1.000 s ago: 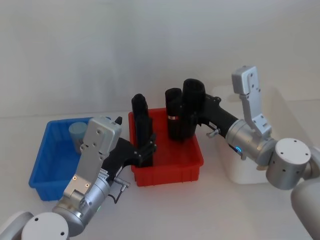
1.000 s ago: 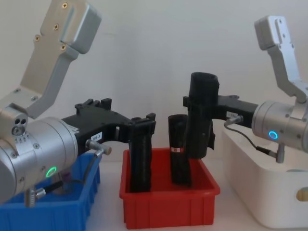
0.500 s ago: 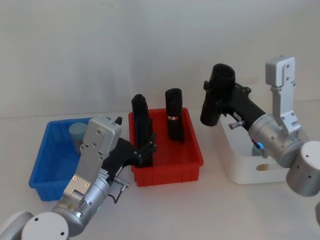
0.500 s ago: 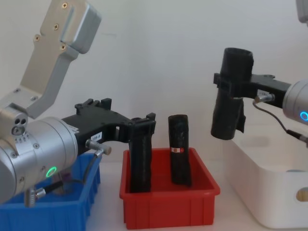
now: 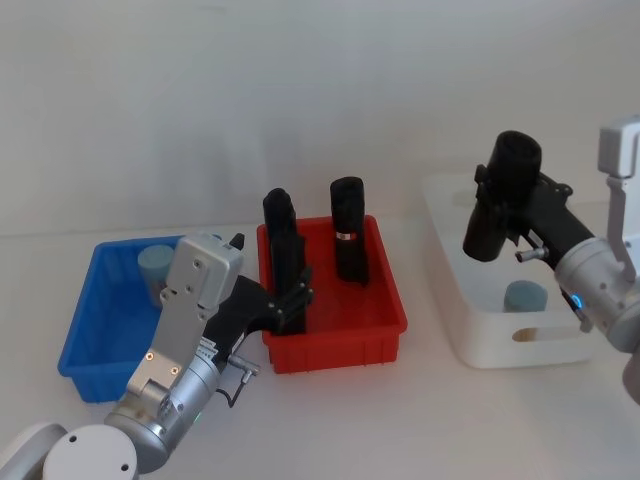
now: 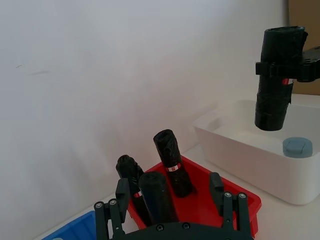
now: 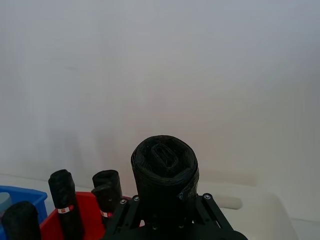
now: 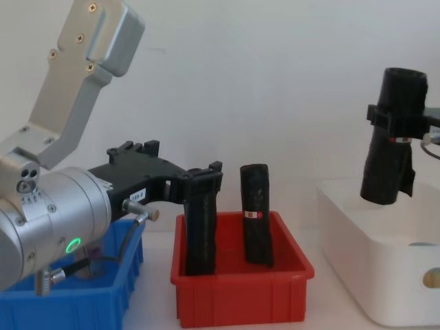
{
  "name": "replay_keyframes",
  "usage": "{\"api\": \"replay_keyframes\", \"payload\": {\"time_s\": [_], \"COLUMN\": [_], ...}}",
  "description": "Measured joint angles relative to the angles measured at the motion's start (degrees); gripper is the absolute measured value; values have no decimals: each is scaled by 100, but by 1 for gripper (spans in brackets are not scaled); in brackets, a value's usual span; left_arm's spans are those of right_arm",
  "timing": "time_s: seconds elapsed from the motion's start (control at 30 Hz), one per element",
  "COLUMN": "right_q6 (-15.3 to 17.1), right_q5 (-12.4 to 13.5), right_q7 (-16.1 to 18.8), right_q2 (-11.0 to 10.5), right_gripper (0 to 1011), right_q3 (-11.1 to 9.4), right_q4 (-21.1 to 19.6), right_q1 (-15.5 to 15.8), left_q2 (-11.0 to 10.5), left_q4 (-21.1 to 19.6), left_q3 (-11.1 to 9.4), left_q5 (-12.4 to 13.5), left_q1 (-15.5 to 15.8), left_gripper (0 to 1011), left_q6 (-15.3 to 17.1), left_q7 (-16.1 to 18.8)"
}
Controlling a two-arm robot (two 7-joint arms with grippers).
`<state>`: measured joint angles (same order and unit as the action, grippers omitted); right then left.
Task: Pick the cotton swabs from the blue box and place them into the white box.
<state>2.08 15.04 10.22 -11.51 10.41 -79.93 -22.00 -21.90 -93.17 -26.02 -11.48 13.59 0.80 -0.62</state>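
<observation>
Head view: our right gripper (image 5: pixel 497 205) is shut on a black roll (image 5: pixel 503 195), upright above the white box (image 5: pixel 480 338). One cotton swab tub (image 5: pixel 155 268) waits in the blue box (image 5: pixel 85 340); our left gripper (image 5: pixel 290 300), nearer, is open around another black roll (image 5: pixel 285 250).

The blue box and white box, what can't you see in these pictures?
- Blue box, head view: the left arm covers its near right side; one cotton swab tub peeks out.
- White box, chest view: its wall hides what's inside.
- Left gripper, chest view: its near jaw hides part of a black roll.
</observation>
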Motion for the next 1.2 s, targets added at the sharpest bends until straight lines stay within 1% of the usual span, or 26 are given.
{"api": "replay_keyframes", "payload": {"time_s": [0.1, 0.27, 0.53, 0.63, 0.7, 0.73, 0.77, 0.83, 0.87, 0.93, 1.07, 1.17, 1.2], "right_q6": [71, 132, 180, 184, 185, 186, 186, 185, 185, 183, 179, 178, 177], "right_q5": [21, 34, 48, 48, 45, 37, 34, 25, 23, 19, 15, 14, 13], "right_q7": [-66, -79, 32, 107, 131, 168, 179, 207, 217, 237, 261, 273, 280], "right_q2": [-42, -71, -57, -33, -25, -16, -12, -4, -2, 3, 6, 7, 7], "right_gripper": [357, 357, 357, 450, 487, 547, 547, 617, 664, 699, 852, 907, 953], "right_q3": [-33, -52, -33, -9, -2, 11, 15, 24, 27, 35, 42, 47, 49], "right_q4": [-53, -46, 169, 296, 328, 368, 387, 420, 429, 447, 458, 463, 466], "right_q1": [66, 113, 98, 59, 50, 37, 32, 22, 21, 19, 19, 21, 22], "left_q2": [0, 0, 0, 0, 0, 0, 0, 0, 0, 0, 0, 1, 0], "left_q4": [0, 0, 0, 0, 0, 0, 0, 0, 0, 0, 0, 0, 0], "left_q3": [0, 0, 0, 0, 0, 0, 0, 0, 0, 0, 0, 0, 0], "left_q5": [0, 0, 0, 0, 0, 0, 0, 0, 0, 0, 0, 0, 0], "left_q1": [0, 0, 0, 0, 0, 0, 0, 0, 0, 0, 0, 0, 0], "left_gripper": [1004, 1004, 1004, 1004, 1004, 1004, 1004, 1004, 1004, 1004, 1004, 1004, 1004], "left_q6": [0, 0, 0, 0, 0, 0, 0, 0, 0, 0, 0, 0, 0], "left_q7": [0, 0, 0, 0, 0, 0, 0, 0, 0, 0, 0, 0, 0]}}
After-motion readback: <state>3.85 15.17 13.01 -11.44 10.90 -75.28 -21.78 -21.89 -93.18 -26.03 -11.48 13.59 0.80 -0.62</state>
